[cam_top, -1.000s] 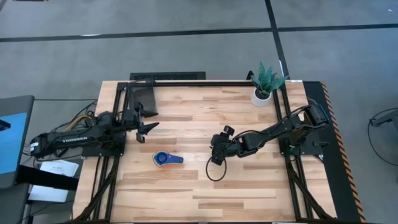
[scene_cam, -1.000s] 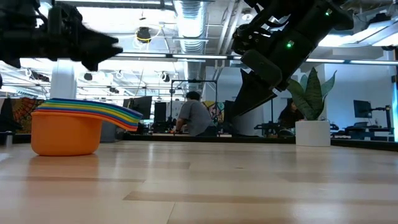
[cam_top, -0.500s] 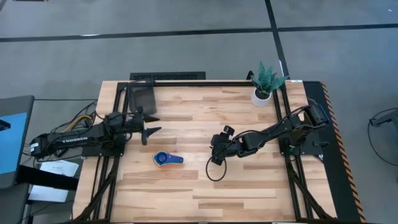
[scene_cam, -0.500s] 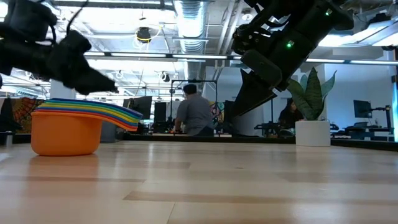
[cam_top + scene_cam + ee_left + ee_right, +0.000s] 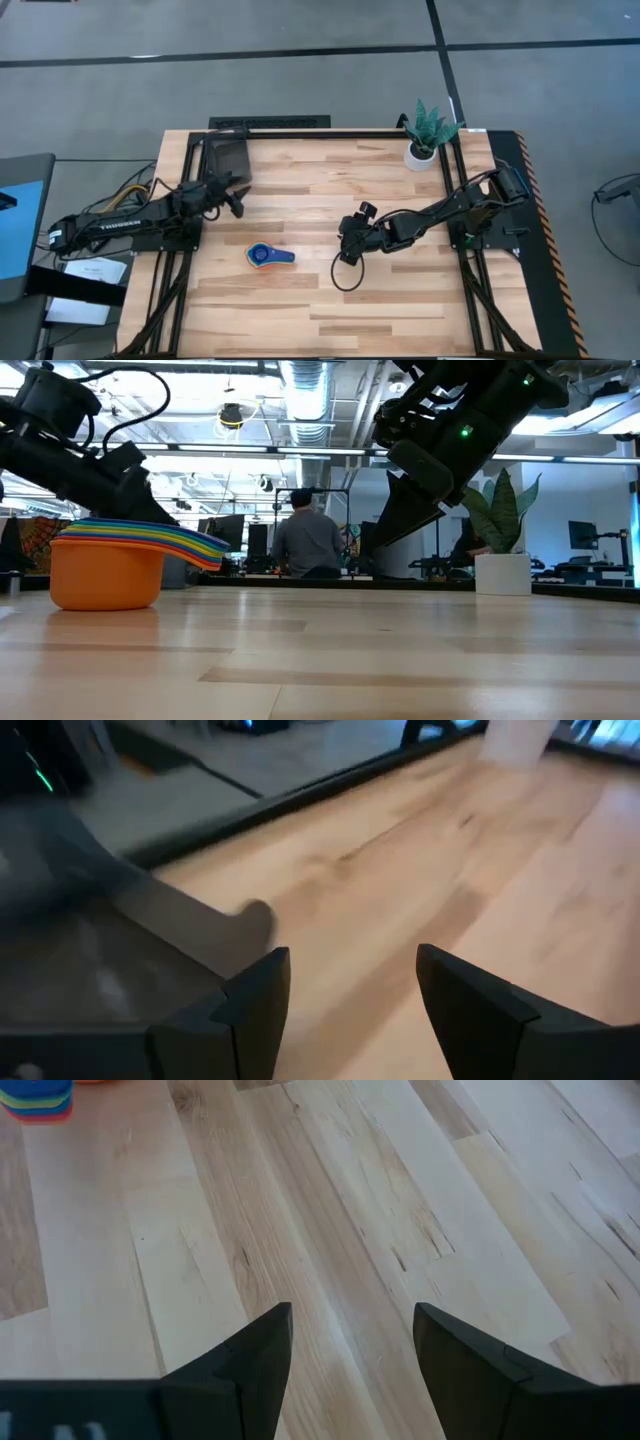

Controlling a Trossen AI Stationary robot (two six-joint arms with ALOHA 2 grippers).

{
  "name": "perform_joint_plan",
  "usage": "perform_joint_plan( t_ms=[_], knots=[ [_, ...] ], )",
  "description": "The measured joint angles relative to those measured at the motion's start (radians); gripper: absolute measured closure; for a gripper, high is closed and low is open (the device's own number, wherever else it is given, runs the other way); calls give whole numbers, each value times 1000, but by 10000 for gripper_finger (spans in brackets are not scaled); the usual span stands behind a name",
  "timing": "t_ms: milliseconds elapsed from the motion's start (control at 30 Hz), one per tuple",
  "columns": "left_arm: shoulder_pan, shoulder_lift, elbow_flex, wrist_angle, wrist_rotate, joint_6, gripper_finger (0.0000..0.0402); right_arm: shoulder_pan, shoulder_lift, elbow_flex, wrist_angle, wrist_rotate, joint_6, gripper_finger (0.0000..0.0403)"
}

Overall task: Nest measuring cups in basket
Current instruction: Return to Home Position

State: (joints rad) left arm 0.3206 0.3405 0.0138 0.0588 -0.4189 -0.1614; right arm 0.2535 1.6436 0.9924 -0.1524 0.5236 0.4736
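Beside the basket (image 5: 229,154) (contents unseen), measuring cups (image 5: 266,256) sit nested.

Both arms low over the table (jaws apart, empty).

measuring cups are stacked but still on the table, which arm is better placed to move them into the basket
Probably the left. Its open left gripper sits between the basket and the nested measuring cups, close to both. The open right gripper hovers beside the cups but far from the basket.

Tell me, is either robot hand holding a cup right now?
No. The left hand and right hand are both open and empty; the nested measuring cups sit alone on the table.
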Motion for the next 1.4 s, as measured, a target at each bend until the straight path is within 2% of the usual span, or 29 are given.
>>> perform_joint_plan(
  t_ms=[67,267,400,533,600,700,867,1000,1133,1267,1400],
  knots=[
    [0,0,0,3,39,-75,194,0,0,0,0,0,0,169],
    [0,-1,0,101,181,-65,194,0,0,0,0,0,0,169],
    [0,-5,1,260,341,-60,194,0,0,0,0,0,0,169],
    [0,-38,3,425,559,-24,194,0,0,0,0,0,0,169],
    [-1,-66,3,473,653,-15,194,0,0,0,0,0,0,169],
    [-1,-121,3,480,732,-16,194,0,0,0,0,0,0,169],
    [-38,-216,4,333,701,-17,206,0,0,0,0,0,0,169],
    [-107,-276,4,266,681,-32,241,0,0,0,0,0,0,169],
    [-205,-312,4,268,641,-34,283,0,0,0,0,0,0,169],
    [-307,-333,4,268,543,14,322,0,0,0,0,0,0,169],
    [-360,-337,5,207,402,102,357,0,0,0,0,0,0,169]
  ],
)
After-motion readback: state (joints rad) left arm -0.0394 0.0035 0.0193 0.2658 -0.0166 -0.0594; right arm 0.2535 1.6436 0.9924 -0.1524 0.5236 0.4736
